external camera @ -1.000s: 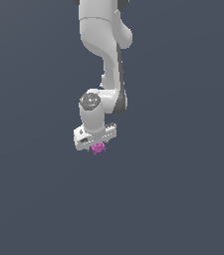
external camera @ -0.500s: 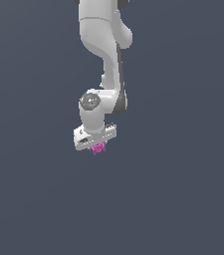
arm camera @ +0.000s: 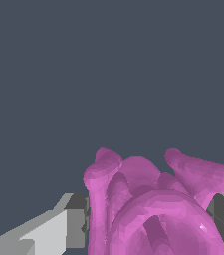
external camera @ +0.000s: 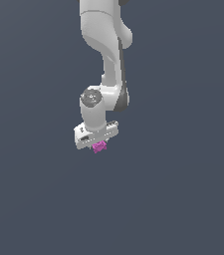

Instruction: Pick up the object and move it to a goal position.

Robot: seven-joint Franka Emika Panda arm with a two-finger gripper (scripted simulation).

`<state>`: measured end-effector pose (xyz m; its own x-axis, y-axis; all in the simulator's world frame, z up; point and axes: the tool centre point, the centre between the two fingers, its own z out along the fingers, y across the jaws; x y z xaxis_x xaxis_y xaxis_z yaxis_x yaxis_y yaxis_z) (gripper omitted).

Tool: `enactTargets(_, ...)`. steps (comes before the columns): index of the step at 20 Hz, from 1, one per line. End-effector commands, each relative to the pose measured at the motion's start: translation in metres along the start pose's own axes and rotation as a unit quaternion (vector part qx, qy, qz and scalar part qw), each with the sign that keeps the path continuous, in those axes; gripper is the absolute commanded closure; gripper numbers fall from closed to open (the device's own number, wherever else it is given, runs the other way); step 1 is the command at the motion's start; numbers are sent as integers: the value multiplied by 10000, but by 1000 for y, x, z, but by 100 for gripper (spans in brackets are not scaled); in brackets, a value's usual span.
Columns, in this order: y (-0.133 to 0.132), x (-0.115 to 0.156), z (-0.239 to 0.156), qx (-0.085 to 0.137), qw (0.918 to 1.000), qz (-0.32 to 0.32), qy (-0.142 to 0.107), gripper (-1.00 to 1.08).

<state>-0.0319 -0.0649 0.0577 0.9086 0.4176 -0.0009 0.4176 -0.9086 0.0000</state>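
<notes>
The object point(external camera: 99, 146) is a tiny magenta-pink knobbly shape held just under the white hand of my arm in the exterior view. In the wrist view the object point(arm camera: 153, 199) fills the space between the two fingers point(arm camera: 76, 219), with rounded lobes sticking out past the pads. My gripper point(external camera: 98, 145) is shut on the object, with both pads pressed against its sides. The arm hangs down from the top of the exterior view, near the middle.
A flat dark grey-blue surface point(external camera: 183, 199) fills the rest of both views. No other objects or markers show.
</notes>
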Motion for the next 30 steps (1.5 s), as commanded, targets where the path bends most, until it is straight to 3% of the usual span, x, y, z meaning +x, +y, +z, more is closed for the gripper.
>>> enactTargets(1, -4, 3, -13, -3, 10000, -3, 6, 108)
enactTargets(30, -95, 76, -285, -2, 10000, -9, 4, 108)
